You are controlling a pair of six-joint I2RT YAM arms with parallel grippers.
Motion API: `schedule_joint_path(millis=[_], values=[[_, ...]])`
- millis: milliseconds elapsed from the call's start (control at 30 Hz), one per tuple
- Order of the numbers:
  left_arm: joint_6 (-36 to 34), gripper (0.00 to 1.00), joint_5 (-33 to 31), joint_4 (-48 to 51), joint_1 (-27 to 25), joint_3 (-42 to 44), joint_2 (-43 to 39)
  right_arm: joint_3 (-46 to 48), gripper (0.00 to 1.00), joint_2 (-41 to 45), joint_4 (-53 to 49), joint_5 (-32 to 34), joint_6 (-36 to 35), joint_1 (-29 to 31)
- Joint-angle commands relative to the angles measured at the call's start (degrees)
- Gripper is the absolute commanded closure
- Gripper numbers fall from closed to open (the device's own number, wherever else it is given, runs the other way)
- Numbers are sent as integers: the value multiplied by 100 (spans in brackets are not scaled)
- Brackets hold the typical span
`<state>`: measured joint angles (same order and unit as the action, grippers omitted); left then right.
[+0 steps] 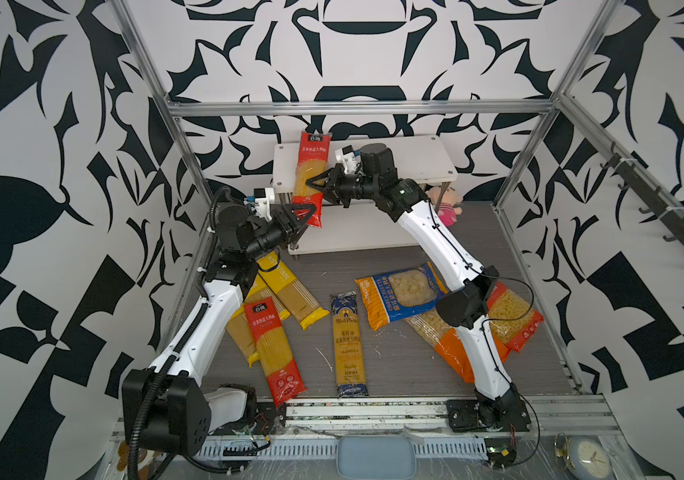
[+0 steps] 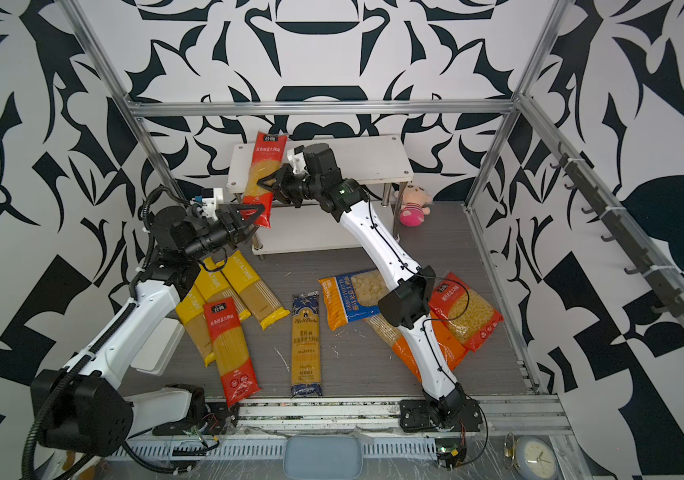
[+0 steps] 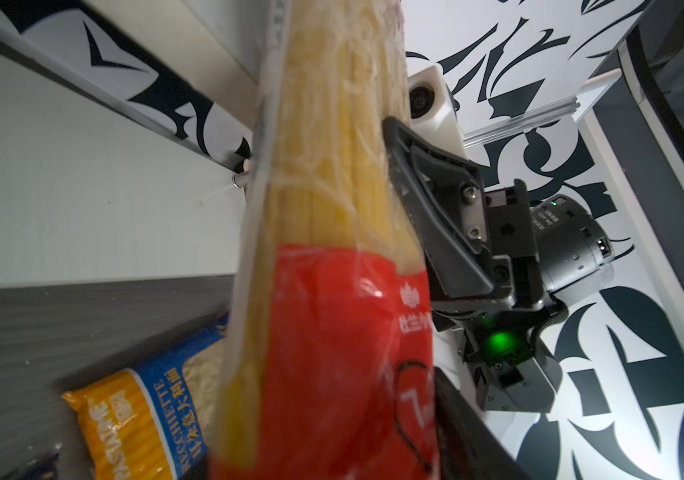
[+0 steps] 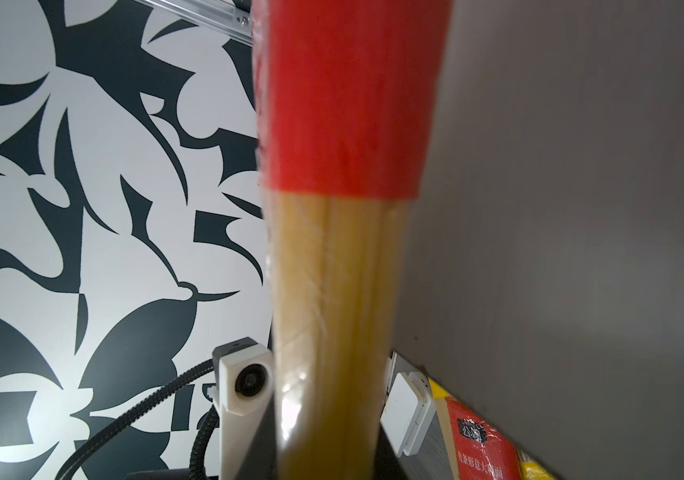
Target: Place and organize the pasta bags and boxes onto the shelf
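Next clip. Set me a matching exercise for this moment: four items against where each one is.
Items
1. raised red spaghetti pack
2. dark blue spaghetti pack
3. blue pasta bag
4. pink plush doll

Places
A. by the shelf's right end
B. overlapping the orange bag
C. clamped in the right gripper
D. lying flat, touching no other pack

Pairs: 1-C, 2-D, 3-B, 4-A

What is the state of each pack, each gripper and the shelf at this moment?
shelf: upright, visible boards bare.
held red spaghetti pack: raised over the shelf's left end.
right gripper: shut on its middle.
left gripper: jaws around its lower end, grip unclear.
dark blue spaghetti pack: flat on the table, alone.
blue bag: flat, atop the orange bag.
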<state>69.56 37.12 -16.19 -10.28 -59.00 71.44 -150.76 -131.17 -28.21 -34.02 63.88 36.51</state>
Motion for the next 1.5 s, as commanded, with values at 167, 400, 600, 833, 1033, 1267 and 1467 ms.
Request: schedule_joint_path(millis=[167,400,600,833,1033,1267,1467], values=[[559,63,-676,-885,-53,96,-144,172,63,538,1001,-134,-112,23],[800,70,-1021,-1044,-53,109,-201,1127,46,1111,1242,-33,-113,-98],[834,77,-1333,-1082,-44,26,-51,2494,39,1912,1888,17,-20,-282],[774,80,-1701,-1092,-29,-208,284,3737,39,2780,2117,216,-208,-469],[704,80,-1768,-934,25,-675,794,4785,38,3493,2109,503,-481,-505],[600,80,-1614,-742,166,-832,1030,5790,38,4048,2201,649,-598,-508],[523,41,-1514,-433,192,-762,819,6091,38,4136,2232,697,-631,-505]])
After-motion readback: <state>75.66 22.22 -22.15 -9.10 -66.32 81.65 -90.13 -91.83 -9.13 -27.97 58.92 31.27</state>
